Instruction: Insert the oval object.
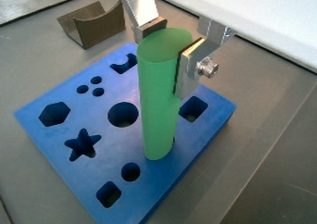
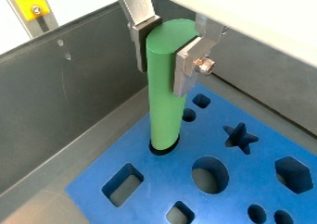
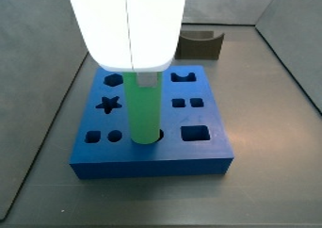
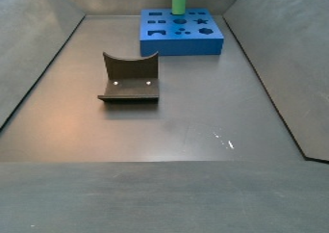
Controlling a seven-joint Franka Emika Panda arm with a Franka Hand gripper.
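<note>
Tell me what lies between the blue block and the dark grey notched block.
Nothing: in a side view, bare grey floor separates the blue block from the dark grey notched block. The gripper holds the oval object over the block.

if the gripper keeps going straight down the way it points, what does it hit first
Likely the blue block: the gripper holds the oval object upright, its lower end already at a hole, so the fingers would meet the block's top.

Claw (image 1: pixel 170 41) had two flat silver metal fingers (image 1: pixel 136 6), thin plates, dark pads on inner faces. One plate (image 2: pixel 188 59) was bent, with round silver screw (image 2: pixel 203 67) on outer side; same screw seen in wrist view (image 1: pixel 207 68). In side view, body above claw was smooth white rounded housing (image 3: pixel 127 24), glaring, overexposed, thin vertical seam down middle.
</note>
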